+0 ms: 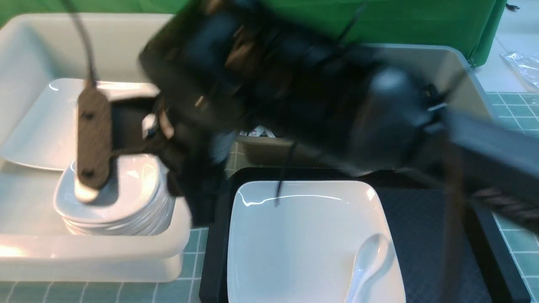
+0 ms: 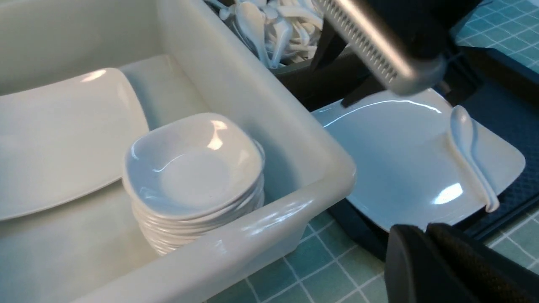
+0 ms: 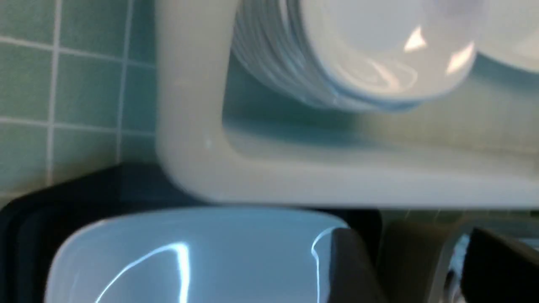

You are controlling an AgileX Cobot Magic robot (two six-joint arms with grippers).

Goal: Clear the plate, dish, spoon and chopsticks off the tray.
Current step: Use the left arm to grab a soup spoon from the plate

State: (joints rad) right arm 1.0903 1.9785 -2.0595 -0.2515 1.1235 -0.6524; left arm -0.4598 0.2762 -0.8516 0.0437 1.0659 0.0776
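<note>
Tub [image 1: 126,256]: dish stack [image 1: 134,198]. Tray [image 1: 421,235]: plate [image 1: 303,235], spoon [image 1: 368,261]. Right claw [image 3: 417,256] agape, empty; left claw [image 2: 425,252] shut, empty.

Plate [image 1: 303,235] and spoon [image 1: 368,263] glossy white; tray [image 1: 425,235] black, diamond-textured. Tub [image 1: 97,252] at tray's 9 o'clock: off-white. Tabletop [image 1: 516,248] teal, pale grid lines. Backdrop [image 1: 379,21] green.

Ahead of me, green cloth backdrop [image 1: 400,21], teal grid-tiled counter [image 1: 516,111] below, soft overhead light, bright glare patches.

Front view looks down; both close wrist views share plate [image 2: 396,168] and tub [image 2: 269,223].
</note>
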